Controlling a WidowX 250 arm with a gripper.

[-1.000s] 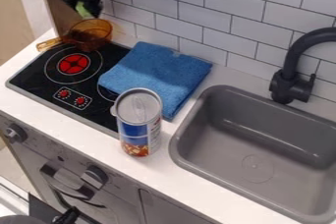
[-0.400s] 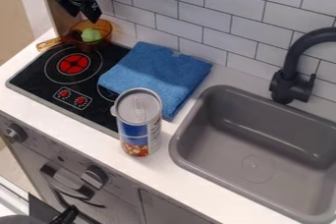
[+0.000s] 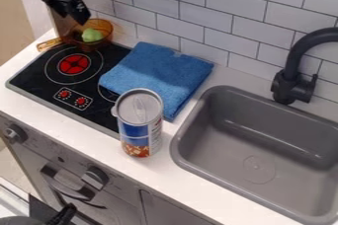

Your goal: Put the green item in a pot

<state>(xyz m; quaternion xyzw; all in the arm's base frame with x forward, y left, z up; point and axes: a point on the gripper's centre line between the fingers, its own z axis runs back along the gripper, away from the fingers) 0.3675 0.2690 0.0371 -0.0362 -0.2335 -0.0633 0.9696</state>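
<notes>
Pot (image 3: 84,47), amber and see-through: set at the far end of the black cooktop (image 3: 36,78), its handle pointing left. Contents: one green item (image 3: 92,35), resting within the walls. Gripper (image 3: 80,20), black, one: hanging tilted at the pot's upper left, near the rim; its pincer is spread. Burner (image 3: 74,64), red-centred, one: in front of the pot. Cloth (image 3: 158,71), blue, folded: lying partly over the cooktop's right side. Canister (image 3: 139,129), lidded, upright: on the white counter in front of the cloth. Sink (image 3: 218,152), grey, with dark faucet (image 3: 288,80): to the right.
</notes>
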